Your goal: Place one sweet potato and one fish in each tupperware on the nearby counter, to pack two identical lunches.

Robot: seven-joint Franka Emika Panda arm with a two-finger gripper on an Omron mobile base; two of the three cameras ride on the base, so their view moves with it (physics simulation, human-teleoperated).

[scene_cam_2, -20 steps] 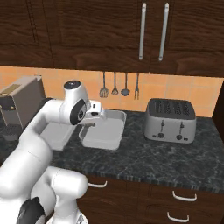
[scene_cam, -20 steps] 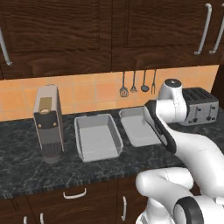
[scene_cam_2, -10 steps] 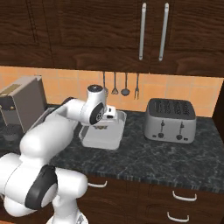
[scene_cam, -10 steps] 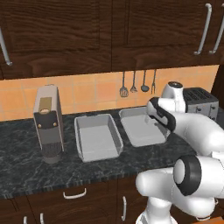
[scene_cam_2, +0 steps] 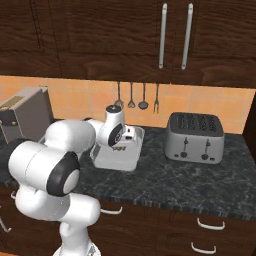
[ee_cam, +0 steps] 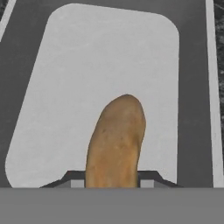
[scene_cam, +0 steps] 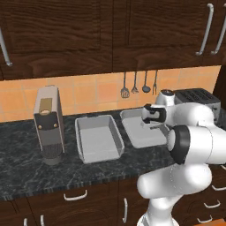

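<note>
Holding sweet potato (ee_cam: 115, 142) over right tupperware (ee_cam: 78, 61).

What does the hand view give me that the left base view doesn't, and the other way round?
Hand view alone: the sweet potato, orange-brown, clamped in the pincer and hanging over a tupperware's pale floor, with nothing else in the part of the floor that shows.

Left base view alone: the second tupperware to the left, which looks empty, the coffee machine, the toaster, the hanging utensils and the counter.

Both: the right-hand tupperware beneath the hand.
</note>
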